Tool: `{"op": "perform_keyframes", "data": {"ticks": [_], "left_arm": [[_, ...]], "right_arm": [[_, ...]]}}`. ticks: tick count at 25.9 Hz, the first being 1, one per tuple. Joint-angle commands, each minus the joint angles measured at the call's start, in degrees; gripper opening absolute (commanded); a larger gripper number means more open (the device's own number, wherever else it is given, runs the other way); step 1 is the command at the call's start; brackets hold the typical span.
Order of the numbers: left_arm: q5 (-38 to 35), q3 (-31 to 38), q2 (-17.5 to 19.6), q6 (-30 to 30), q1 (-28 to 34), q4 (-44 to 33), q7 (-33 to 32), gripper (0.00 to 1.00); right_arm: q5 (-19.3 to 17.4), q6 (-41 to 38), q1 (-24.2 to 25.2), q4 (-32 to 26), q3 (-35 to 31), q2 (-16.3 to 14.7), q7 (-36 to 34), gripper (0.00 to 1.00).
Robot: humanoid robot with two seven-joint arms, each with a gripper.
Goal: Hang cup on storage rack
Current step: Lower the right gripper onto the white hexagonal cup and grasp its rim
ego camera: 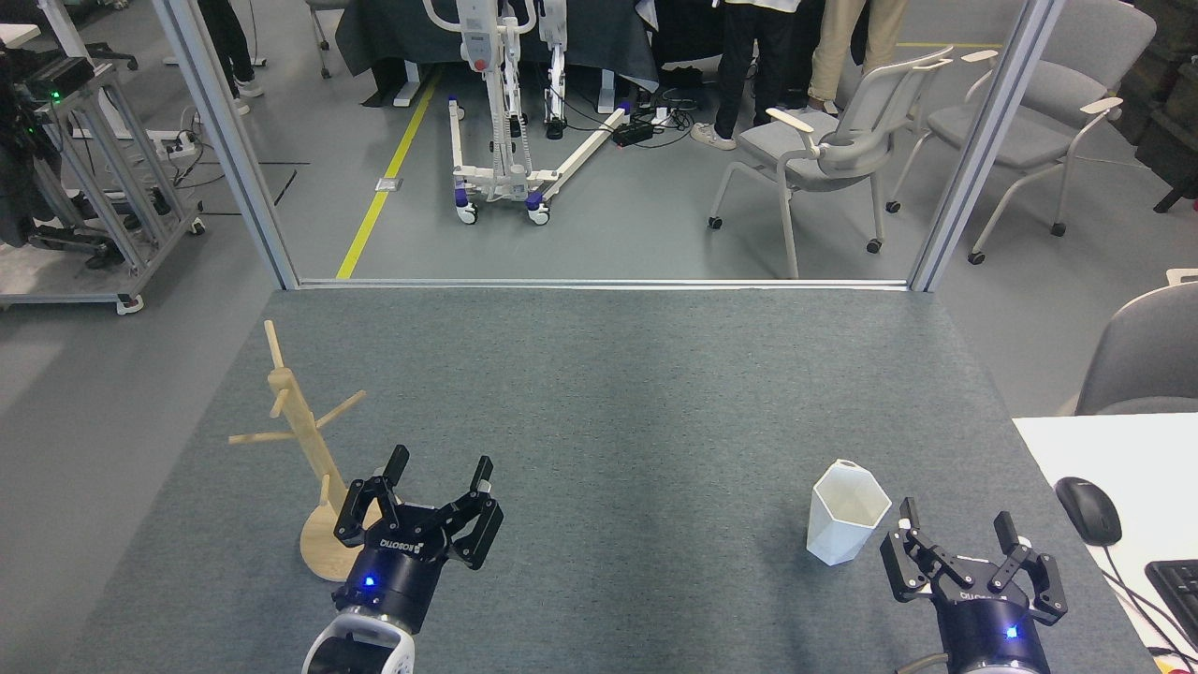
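You've got one cup (847, 513) and one rack (309, 449) on the table (608, 393). Both grippers, left (440, 473) and right (955, 529), sit empty with jaws apart.

A grey felt-covered table (636, 393) fills the lower half of the frame, bounded at its far edge by an aluminium frame (599, 283) with two slanted uprights. Beyond it, at upper centre, a white wheeled lift stand (501, 122) sits beside a yellow floor line (388, 173). Two grey armchairs (824, 140) stand at upper right, with people's legs (749, 65) behind them. A metal trolley (89, 178) occupies the upper left. At lower right, a black mouse (1088, 510) and keyboard corner (1181, 590) lie on a white desk (1114, 449).
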Motion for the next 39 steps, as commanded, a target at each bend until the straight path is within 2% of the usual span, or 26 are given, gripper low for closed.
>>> {"op": "perform_keyframes", "data": {"ticks": [1, 4, 8, 17, 24, 28, 39], "left_arm": [[0.0, -0.04, -0.28, 0.56, 0.06, -1.29, -0.02, 1.0], [-3.69, -1.19, 0.34, 6.09, 0.33, -2.96, -4.24, 1.0], [-4.22, -1.45, 0.25, 11.55, 1.38, -5.6, -4.24, 1.0], [-3.78, -1.63, 0.25, 7.59, 1.73, -5.86, -4.24, 1.0], [-3.78, -1.54, 0.25, 3.46, 1.21, -6.04, -4.24, 1.0], [-3.78, -1.54, 0.16, 3.11, 1.56, -5.95, -4.5, 1.0], [-3.78, -1.54, -0.1, 3.28, 1.29, -5.33, -5.21, 1.0]], "right_arm": [[0.09, -0.05, 0.7, 0.14, 0.11, -0.13, -0.12, 1.0], [0.09, 0.22, 0.96, 0.32, 0.2, -0.65, -0.12, 1.0], [0.09, 0.48, 0.7, 1.37, 0.38, -1.71, -0.12, 1.0], [0.09, 0.66, -2.46, 9.63, 5.65, -1.62, -0.21, 1.0], [0.09, 0.22, -3.69, 12.62, 7.67, -1.45, -0.21, 1.0], [0.09, 0.13, -4.75, 13.85, 8.81, -1.18, -0.21, 1.0], [0.09, -1.19, -13.45, 22.82, 9.6, -1.09, -0.29, 1.0]]}}
